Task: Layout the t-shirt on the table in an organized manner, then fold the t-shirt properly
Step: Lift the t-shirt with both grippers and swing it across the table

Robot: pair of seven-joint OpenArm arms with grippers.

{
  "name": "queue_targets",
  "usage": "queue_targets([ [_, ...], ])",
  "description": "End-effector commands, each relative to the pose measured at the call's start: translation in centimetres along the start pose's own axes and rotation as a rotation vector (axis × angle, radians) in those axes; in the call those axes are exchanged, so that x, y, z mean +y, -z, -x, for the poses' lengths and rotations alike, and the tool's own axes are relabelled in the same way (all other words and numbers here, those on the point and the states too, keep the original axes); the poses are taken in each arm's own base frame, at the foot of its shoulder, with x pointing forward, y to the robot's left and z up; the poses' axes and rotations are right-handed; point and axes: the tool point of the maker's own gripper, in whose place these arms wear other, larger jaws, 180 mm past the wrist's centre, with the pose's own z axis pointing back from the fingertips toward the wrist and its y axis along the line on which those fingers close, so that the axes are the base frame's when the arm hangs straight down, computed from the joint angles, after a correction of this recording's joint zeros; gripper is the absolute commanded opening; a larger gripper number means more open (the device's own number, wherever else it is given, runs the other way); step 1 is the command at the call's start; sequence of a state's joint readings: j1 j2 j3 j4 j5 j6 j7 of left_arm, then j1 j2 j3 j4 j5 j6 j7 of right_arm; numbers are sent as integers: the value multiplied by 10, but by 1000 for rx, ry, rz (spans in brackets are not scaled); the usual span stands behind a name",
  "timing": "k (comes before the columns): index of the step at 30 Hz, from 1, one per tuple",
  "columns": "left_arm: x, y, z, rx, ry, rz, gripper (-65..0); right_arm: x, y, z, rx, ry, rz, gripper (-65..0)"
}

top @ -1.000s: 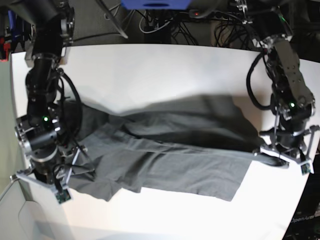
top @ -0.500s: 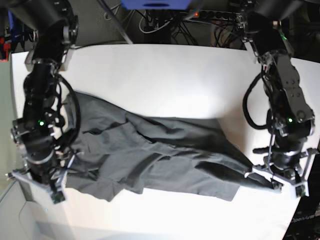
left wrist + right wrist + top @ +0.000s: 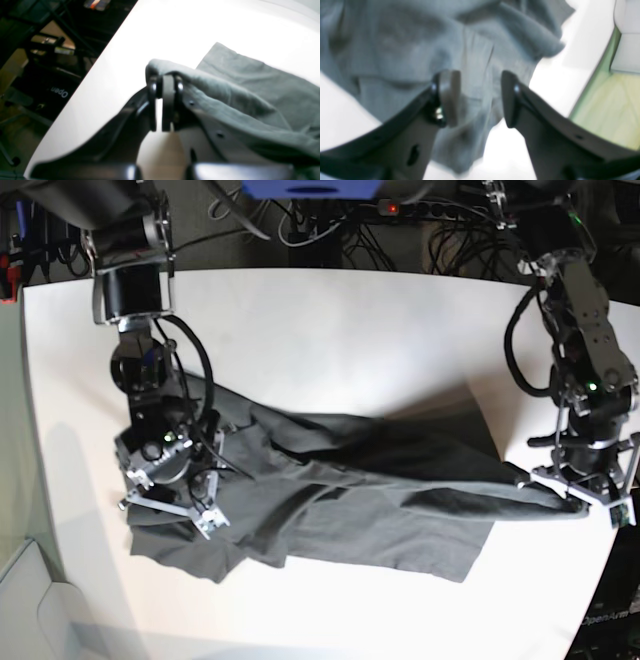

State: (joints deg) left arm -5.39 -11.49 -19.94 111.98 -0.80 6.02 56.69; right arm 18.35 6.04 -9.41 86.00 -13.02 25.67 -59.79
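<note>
Since the earlier frames the right arm has swung in over the cloth from the table's left edge and let go; its fingers (image 3: 450,97) now stand apart, hovering above the crumpled left end of the t-shirt (image 3: 330,500) with nothing between them; the left fingers (image 3: 168,100) are pressed together on a pinch of hem at the far right, holding that corner lifted well clear of the table (image 3: 330,330). The shirt lies stretched left to right across the near half of the table, rumpled and twisted rather than flat. To do this spreading step well, I judge the right fingers should take a fresh hold on the bunched corner nearest them, then both arms draw apart evenly, keeping the cloth low so it settles without new creases. Count: one t-shirt, one table, two arms.
</note>
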Motion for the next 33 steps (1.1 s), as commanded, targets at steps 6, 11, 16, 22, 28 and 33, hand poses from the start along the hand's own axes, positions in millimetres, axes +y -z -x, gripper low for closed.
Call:
queue_targets([
  [6, 11, -3, -1, -24, 18, -30, -649, 2, 16, -8, -46, 7, -25, -275],
  [11, 12, -5, 8, -4, 23, -31, -649, 12, 29, 3, -24, 10, -61, -275],
  [16, 12, -6, 18, 18, 30, -32, -649, 22, 43, 18, 8, 13, -96, -276],
  [22, 13, -6, 20, 22, 32, -32, -649, 24, 45, 20, 12, 14, -102, -410],
  [28, 15, -10, 21, 19, 42, -34, -649, -36, 2, -14, -130, 104, 54, -649],
  [33, 13, -19, 24, 17, 46, -25, -649, -84, -74, -41, -321, 143, 235, -650],
])
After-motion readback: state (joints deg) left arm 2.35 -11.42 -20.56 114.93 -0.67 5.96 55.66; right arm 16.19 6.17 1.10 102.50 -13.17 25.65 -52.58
